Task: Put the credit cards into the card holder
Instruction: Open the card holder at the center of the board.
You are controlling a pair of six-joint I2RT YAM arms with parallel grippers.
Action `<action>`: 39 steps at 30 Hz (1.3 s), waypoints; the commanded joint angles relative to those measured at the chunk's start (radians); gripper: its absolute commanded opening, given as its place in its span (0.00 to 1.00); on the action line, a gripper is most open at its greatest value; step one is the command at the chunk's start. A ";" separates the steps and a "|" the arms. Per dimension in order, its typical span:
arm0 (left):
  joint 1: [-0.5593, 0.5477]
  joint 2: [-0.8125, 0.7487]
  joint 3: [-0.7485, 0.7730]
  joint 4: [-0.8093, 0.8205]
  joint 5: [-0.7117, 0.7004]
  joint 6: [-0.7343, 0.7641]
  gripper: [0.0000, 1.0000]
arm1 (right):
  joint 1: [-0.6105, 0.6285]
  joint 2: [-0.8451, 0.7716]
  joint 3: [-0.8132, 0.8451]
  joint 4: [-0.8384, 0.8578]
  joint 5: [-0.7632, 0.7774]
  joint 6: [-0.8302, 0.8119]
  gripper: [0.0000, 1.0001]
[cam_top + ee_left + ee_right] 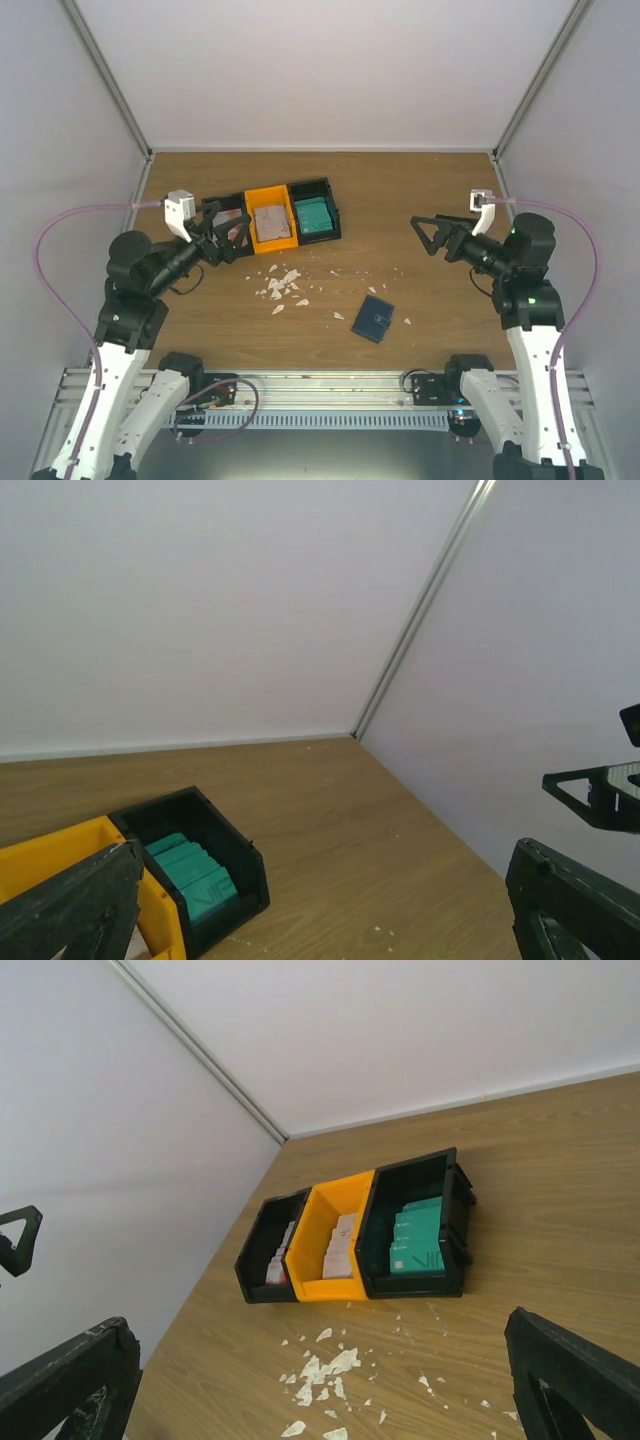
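The left gripper (222, 236) has its jaws spread wide with nothing between them. In its own view the two fingers (70, 910) frame table, wall and part of the bins. Seen from above, its tips overlap a black bin (258, 1250) holding white cards (279, 1262) with red marks; I cannot tell whether the tips touch the bin. Just past that bin, going away from these jaws, sits an orange bin (338, 1196) with beige cards (340, 1245). Past that is a second black bin (415, 1174) with teal cards (415, 1242). The three bins stand side by side, touching.

The right gripper (421, 237) is also wide open and empty, held up off the table. Its jaws point across at the bins, which are well apart from it. In its own view both fingers (580, 1370) sit at the lower corners, with the bins ahead between them.

White scraps (281, 285) are strewn on the table between the two grippers, nearer the left jaws and on the base side of the bins. The holder (373, 318) lies shut and flat on the table, just beyond the scraps from the left jaws. It is toward the bases from the right jaws and nearer to them than to the left pair. It is clear of both grippers and of the bins.
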 commanded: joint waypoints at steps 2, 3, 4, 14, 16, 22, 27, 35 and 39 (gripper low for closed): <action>-0.004 0.021 -0.063 0.177 0.069 -0.021 0.99 | -0.009 0.014 -0.026 0.017 -0.014 -0.025 1.00; -0.004 0.026 -0.081 0.199 0.075 -0.032 0.99 | -0.008 0.019 -0.043 0.030 -0.010 -0.022 1.00; -0.004 0.035 -0.093 0.210 0.079 -0.039 0.99 | -0.006 0.026 -0.059 0.043 -0.006 -0.015 1.00; -0.006 0.248 -0.172 0.267 0.089 -0.147 0.99 | 0.276 0.241 -0.135 0.061 0.321 0.050 0.97; -0.029 0.315 -0.184 0.269 0.148 -0.170 0.99 | 0.357 0.287 -0.147 0.038 0.417 0.079 0.91; -0.182 0.471 -0.214 0.224 0.194 -0.205 0.99 | 0.535 0.391 -0.181 -0.030 0.547 0.171 0.80; -0.275 0.560 -0.250 0.229 0.266 -0.248 0.95 | 0.664 0.435 -0.207 -0.157 0.679 0.271 0.73; -0.469 0.770 -0.228 0.285 0.324 -0.306 0.85 | 0.705 0.316 -0.335 -0.278 0.684 0.422 0.57; -0.553 0.869 -0.192 0.306 0.312 -0.323 0.81 | 0.705 0.274 -0.445 -0.190 0.571 0.466 0.52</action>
